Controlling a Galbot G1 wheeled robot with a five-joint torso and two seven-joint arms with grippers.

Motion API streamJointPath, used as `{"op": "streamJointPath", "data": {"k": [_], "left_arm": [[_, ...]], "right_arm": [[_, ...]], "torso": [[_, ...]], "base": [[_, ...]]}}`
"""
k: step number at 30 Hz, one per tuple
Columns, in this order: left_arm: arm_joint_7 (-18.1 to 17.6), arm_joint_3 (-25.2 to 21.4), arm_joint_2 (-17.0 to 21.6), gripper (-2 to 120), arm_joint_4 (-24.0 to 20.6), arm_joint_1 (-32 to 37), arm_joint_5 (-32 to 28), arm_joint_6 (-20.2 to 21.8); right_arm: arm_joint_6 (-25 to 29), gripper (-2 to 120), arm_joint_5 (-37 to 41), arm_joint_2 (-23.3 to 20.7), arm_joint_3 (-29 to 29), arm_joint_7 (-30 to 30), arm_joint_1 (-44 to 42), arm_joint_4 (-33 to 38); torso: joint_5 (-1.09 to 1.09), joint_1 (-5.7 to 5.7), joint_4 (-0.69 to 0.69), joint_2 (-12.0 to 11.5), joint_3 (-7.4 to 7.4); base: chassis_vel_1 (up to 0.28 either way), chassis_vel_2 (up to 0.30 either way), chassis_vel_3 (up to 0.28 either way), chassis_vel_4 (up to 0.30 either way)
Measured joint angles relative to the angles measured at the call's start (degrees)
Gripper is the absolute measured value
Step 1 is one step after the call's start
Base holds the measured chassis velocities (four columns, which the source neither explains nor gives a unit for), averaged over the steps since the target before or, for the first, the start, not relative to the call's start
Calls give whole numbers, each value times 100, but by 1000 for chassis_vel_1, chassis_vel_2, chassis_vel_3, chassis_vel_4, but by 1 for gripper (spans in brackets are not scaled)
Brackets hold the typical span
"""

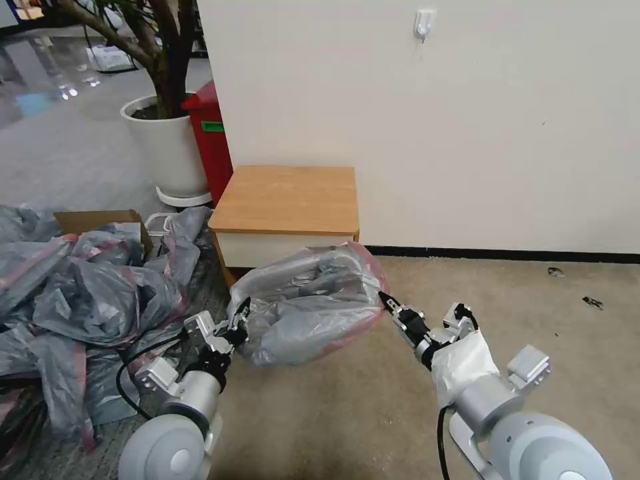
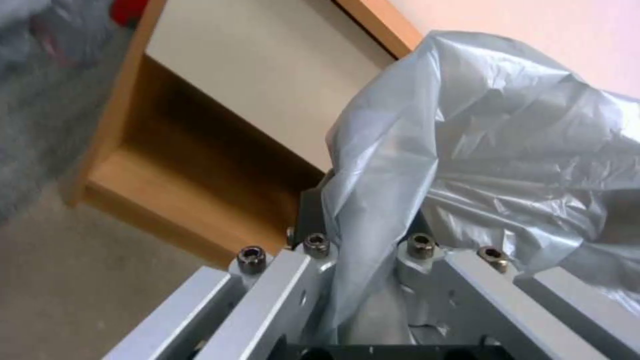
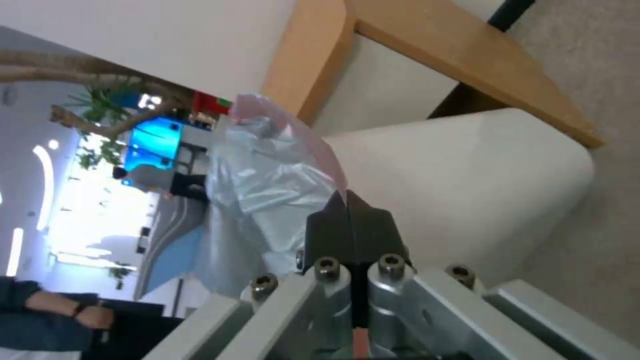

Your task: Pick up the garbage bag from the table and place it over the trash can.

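Far left of the table (image 1: pixel 287 199) there's a big heap of grey-and-pink bags (image 1: pixel 73 300) spilled on the floor, with a cardboard box (image 1: pixel 100 220) poking out of it. Behind the table's left corner sit a white planter pot (image 1: pixel 167 150) and a red bin (image 1: pixel 210 140).

The left gripper (image 1: pixel 239 319) is low in front of the table's left side, pinched onto the left edge of the garbage bag (image 1: pixel 307 307); in the left wrist view the plastic (image 2: pixel 480 150) runs right down between its fingers (image 2: pixel 308 215).

The bag itself is stretched out between both grippers, off the table, right in front of the white drawer front, and draped over the trash can (image 3: pixel 467 185), whose cream wall shows just past the right fingers.

The right gripper (image 1: pixel 387 301) is in front of the table's right corner, clamped tight on the bag's pinkish rim (image 3: pixel 293 130).
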Motion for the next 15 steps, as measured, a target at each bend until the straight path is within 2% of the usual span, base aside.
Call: {"op": "streamJointPath", "data": {"k": [5,11,15], "left_arm": [[-79,-40,15,5,-44,-36,-300,92],[-145,-91,66,5,-110,-44,-655,248],[-168,-95,82,5,-115,-54,-711,280]], "right_arm": [[-82,0,-269,-56,61,-126,-17,-3],[-130,0,-1147,-147,59,-809,91,-531],[-182,0,-1371,-156,49,-1012,118,-636]], "torso": [[0,0,0,0,0],[0,0,1,0,0],[0,0,0,0,0]], "base": [[0,0,0,0],[0,0,0,0],[0,0,0,0]]}}
